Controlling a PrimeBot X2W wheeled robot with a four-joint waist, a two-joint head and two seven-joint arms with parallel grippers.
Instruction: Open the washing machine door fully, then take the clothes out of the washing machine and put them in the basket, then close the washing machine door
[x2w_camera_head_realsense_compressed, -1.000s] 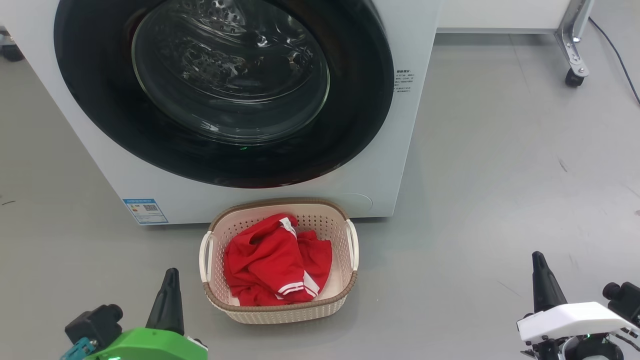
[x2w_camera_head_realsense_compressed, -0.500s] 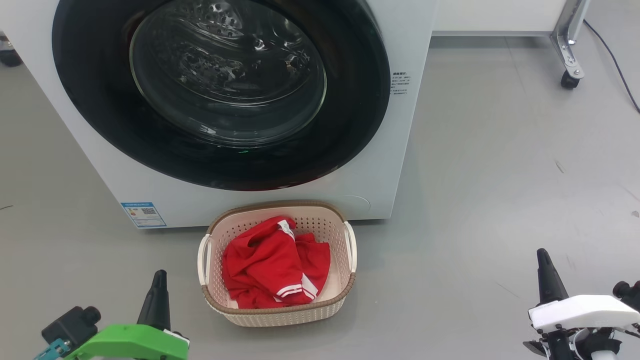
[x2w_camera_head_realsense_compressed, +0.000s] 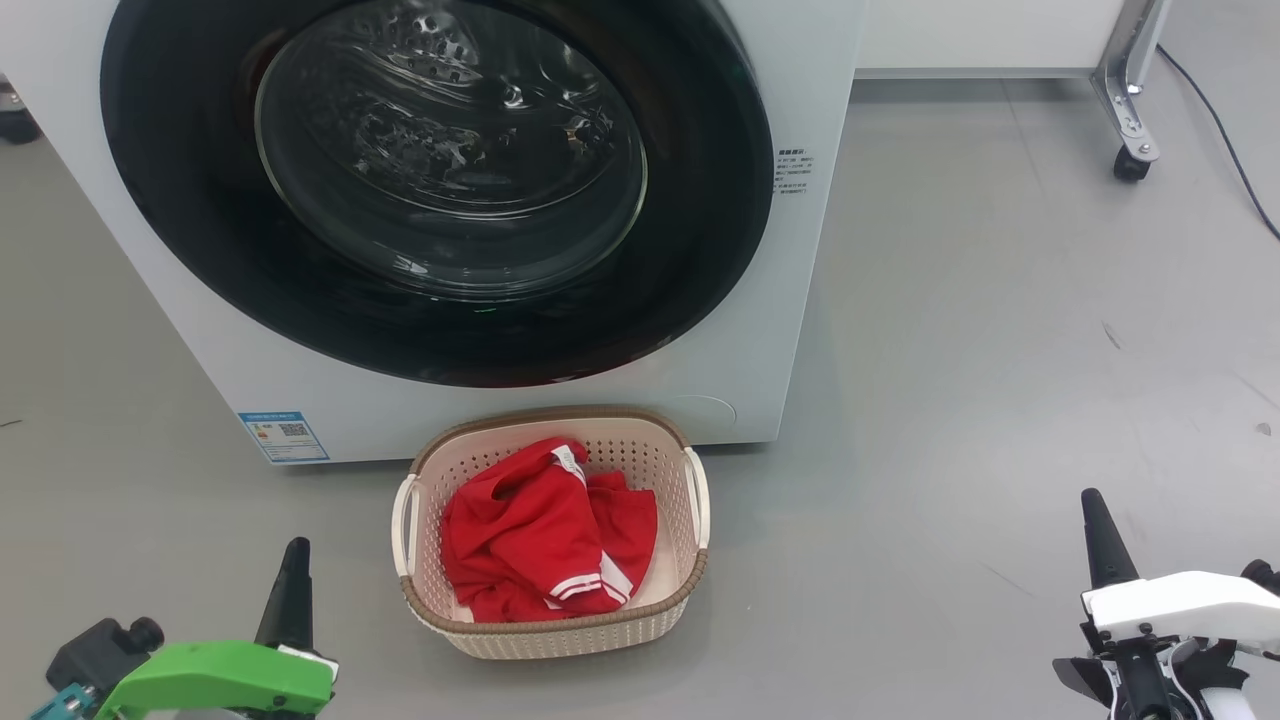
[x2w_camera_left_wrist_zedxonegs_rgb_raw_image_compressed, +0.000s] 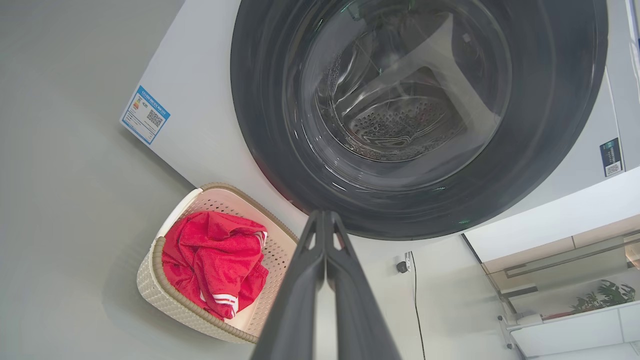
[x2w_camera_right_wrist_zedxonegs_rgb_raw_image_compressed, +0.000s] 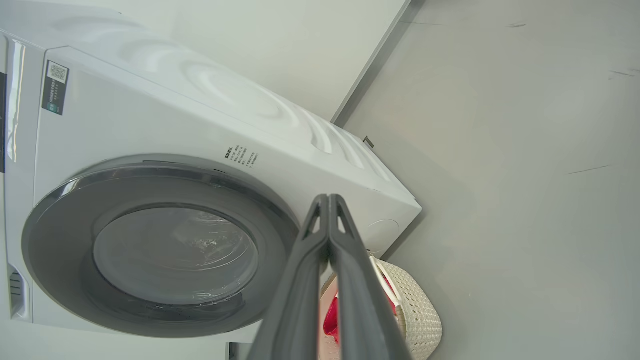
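Our left gripper (x2w_camera_head_realsense_compressed: 296, 548) and right gripper (x2w_camera_head_realsense_compressed: 1092, 497) are both pinched shut and empty, the basket (x2w_camera_head_realsense_compressed: 421, 600) holding the red clothes (x2w_camera_head_realsense_compressed: 525, 535) sits ahead between them, nearer the left, just before the closed washing machine door (x2w_camera_head_realsense_compressed: 700, 260), with a castered metal leg (x2w_camera_head_realsense_compressed: 1124, 110) beyond the right.

The washing machine (x2w_camera_head_realsense_compressed: 240, 340) stands on the floor (x2w_camera_head_realsense_compressed: 950, 350), far and left, its door (x2w_camera_head_realsense_compressed: 190, 250) flat against its front. Just before it sits the basket (x2w_camera_head_realsense_compressed: 560, 638), the clothes (x2w_camera_head_realsense_compressed: 530, 540) inside. The left gripper (x2w_camera_head_realsense_compressed: 296, 547) is near, left of the basket; the right gripper (x2w_camera_head_realsense_compressed: 1092, 498) is well apart, at the near right.
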